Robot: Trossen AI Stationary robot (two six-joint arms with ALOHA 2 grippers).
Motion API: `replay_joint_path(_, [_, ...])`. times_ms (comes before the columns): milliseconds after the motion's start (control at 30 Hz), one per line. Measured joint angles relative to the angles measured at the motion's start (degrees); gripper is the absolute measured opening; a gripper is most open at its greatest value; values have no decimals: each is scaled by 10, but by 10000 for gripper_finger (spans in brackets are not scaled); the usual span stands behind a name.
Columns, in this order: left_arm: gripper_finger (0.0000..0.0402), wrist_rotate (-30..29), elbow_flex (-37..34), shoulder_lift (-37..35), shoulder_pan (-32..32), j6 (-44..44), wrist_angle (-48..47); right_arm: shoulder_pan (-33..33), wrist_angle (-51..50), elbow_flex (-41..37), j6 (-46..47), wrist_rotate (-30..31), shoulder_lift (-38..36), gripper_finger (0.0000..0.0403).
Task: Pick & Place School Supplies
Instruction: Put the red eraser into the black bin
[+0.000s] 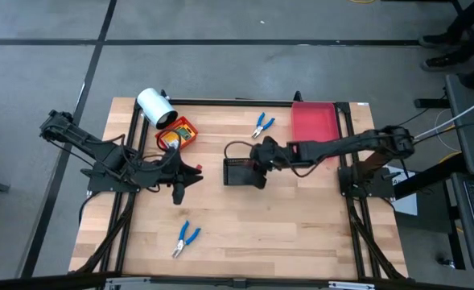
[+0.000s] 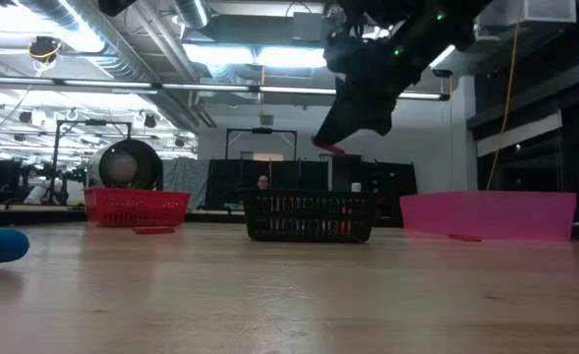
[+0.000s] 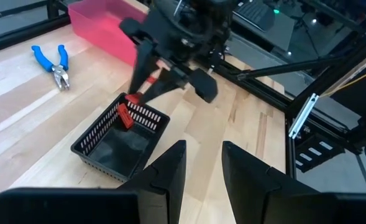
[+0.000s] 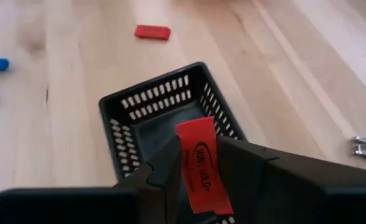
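My right gripper [image 1: 261, 159] hangs over the black basket [image 1: 241, 171] at the table's middle, shut on a small red printed piece [image 4: 198, 163]. Another red piece [image 3: 125, 117] leans inside the basket, against its wall. A third [image 4: 152, 32] lies flat on the table beyond the basket, near my left gripper [image 1: 179, 190]. That gripper waits open at the left with nothing between its fingers. Yellow-orange boxes [image 1: 178, 137] sit in the red basket [image 1: 190, 129]. Blue-handled pliers lie at the far middle [image 1: 261, 123] and near the front [image 1: 185, 239]. My right gripper pinches the red piece's lower half [image 4: 198, 186] between its two fingers. The piece's other end [image 4: 194, 132] sticks out past the fingertips. The fingers slant down from the table's right side. The piece is lifted clear above the black basket's opening.
A white roll [image 1: 154, 107] lies at the far left beside the red basket. The pink tray [image 1: 313, 121] stands at the far right. Bare wood stretches along the table's front, apart from the near pliers.
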Motion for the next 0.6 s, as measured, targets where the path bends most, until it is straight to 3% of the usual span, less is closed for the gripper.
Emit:
replay_joint_path(367, [100, -9, 0, 0, -7, 2, -5, -25, -14, 0, 25, -7, 3, 184])
replay_joint_path(600, [100, -15, 0, 0, -7, 4, -6, 4, -180, 0, 169, -5, -12, 181])
